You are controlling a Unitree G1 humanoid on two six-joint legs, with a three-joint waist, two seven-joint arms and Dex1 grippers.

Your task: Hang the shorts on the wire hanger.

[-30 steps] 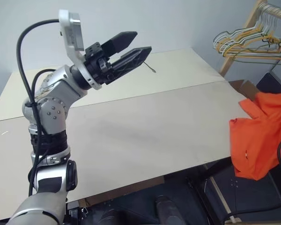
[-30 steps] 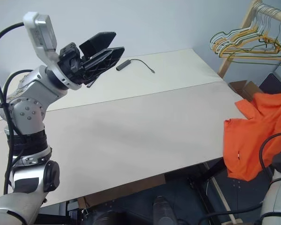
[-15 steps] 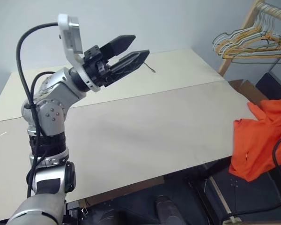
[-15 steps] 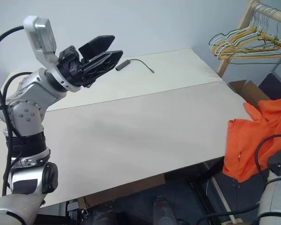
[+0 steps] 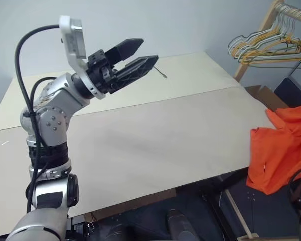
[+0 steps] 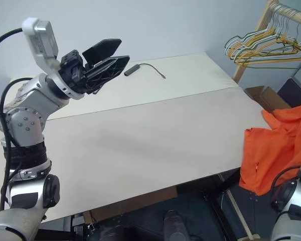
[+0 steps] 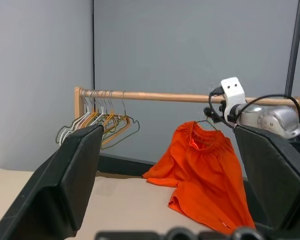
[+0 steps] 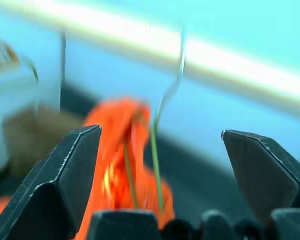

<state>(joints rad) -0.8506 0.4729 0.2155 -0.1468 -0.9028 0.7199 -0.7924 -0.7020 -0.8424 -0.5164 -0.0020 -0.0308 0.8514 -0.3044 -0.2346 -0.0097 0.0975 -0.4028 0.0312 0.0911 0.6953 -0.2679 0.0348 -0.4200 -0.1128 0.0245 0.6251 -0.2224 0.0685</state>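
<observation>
With the shorts (image 7: 202, 172) hanging from the wire hanger (image 8: 162, 125) on the wooden rail (image 7: 165, 96), you draw the right gripper (image 8: 160, 175), fingers apart, upward; the left gripper (image 5: 133, 57) waits spread wide.

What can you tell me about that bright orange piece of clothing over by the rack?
The shorts are bright orange, of soft, thin-looking fabric with a gathered waistband at the top. They hang from the wooden rail, the waistband up near a thin wire hook, seemingly the wire hanger, and the cloth falls in loose folds that spread wider toward the bottom. Part of the lower fabric seems to rest on the table's far right edge. No jaws touch them.
</observation>
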